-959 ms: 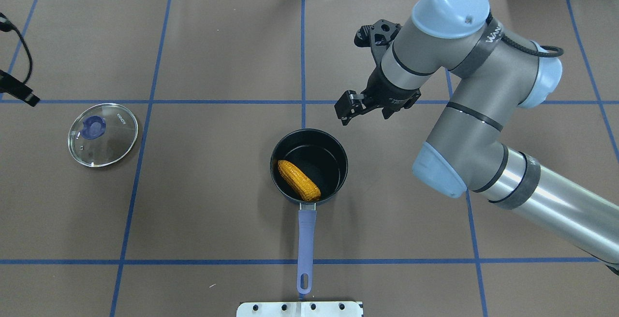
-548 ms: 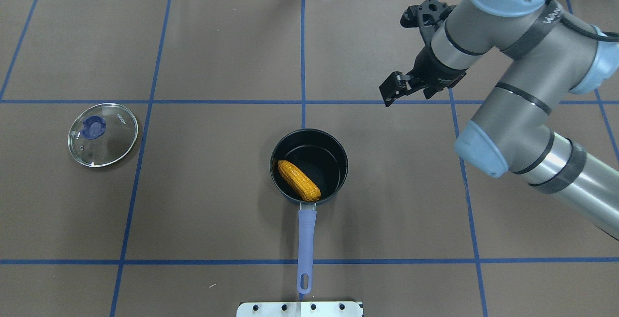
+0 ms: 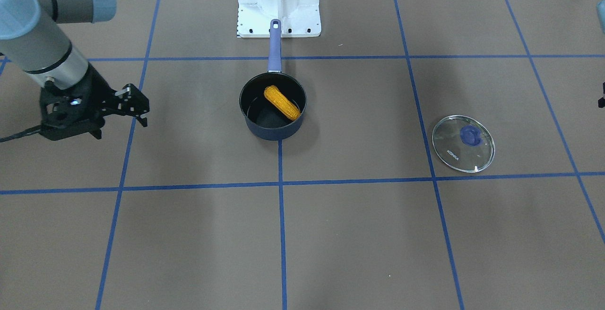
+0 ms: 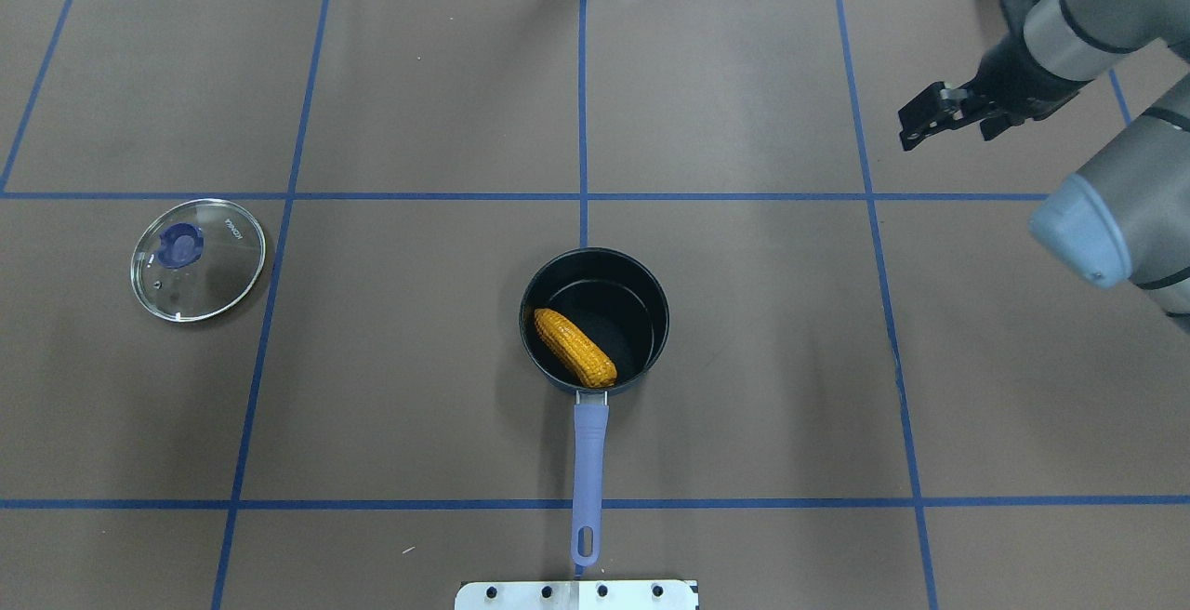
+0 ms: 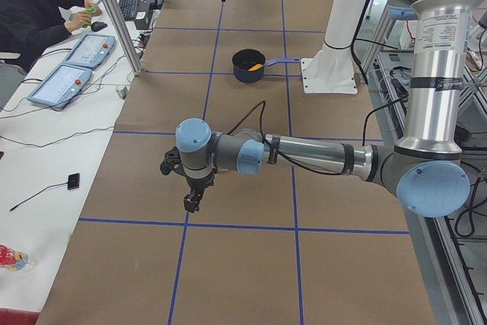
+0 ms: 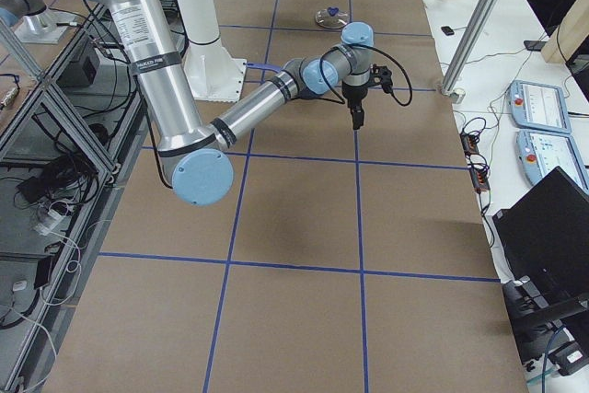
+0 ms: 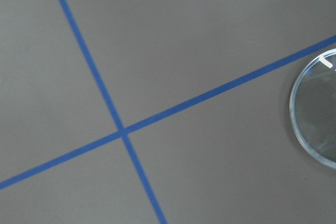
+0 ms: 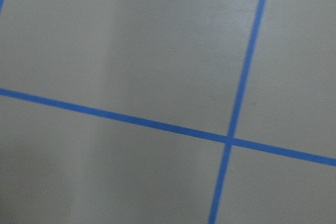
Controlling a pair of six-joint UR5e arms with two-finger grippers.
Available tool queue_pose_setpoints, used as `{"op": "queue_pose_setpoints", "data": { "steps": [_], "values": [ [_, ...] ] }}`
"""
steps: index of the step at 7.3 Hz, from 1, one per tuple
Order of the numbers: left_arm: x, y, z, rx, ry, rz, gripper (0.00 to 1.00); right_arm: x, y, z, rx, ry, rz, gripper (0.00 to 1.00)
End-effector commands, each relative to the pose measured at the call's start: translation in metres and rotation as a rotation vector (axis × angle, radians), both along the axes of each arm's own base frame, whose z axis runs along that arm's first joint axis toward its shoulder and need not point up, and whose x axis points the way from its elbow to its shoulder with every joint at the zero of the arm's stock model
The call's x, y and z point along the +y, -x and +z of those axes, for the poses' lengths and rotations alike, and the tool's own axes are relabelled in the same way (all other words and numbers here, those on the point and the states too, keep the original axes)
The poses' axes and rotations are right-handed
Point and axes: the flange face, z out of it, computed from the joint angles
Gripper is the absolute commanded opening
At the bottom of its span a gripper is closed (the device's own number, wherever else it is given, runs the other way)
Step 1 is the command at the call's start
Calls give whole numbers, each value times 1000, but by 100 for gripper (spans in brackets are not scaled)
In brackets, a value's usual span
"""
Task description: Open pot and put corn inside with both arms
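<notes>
The right grey tubular robot arm is wearing light-blue rounded joint caps, one of them carrying a small dark screw dot. Thin black rings are marking its joints. Its black angular end effector is showing a small silver metal patch in the front-facing view. The left grey robot arm is showing polished silver tubes, a white printed label on its thickest link and a thin black cable looping beside the forearm. It is ending in a black end effector. A white flared pedestal with dark bolt holes is forming the base.
</notes>
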Motion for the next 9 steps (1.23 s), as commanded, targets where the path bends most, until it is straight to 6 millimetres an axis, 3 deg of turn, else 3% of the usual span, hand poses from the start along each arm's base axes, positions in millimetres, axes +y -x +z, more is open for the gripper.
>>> {"op": "queue_pose_setpoints", "data": {
  "steps": [1, 3, 4, 5, 8, 9],
  "values": [
    [2, 10, 0, 3, 0, -18, 99, -26, -76, 54, 61, 74, 104, 100],
    [2, 12, 0, 2, 6, -27, 99, -50, -154, 114, 153, 92, 8, 100],
    [2, 12, -1, 4, 3, -27, 99, -48, -185, 134, 171, 134, -38, 100],
    [2, 12, -1, 3, 5, -30, 99, -39, -198, 150, 155, 200, -47, 100],
    [3, 15, 0, 3, 14, -40, 99, 47, -235, 260, 101, 213, -26, 100],
    [3, 15, 1, 3, 16, -40, 99, 68, -238, 280, 96, 177, -13, 100]
  ]
}}
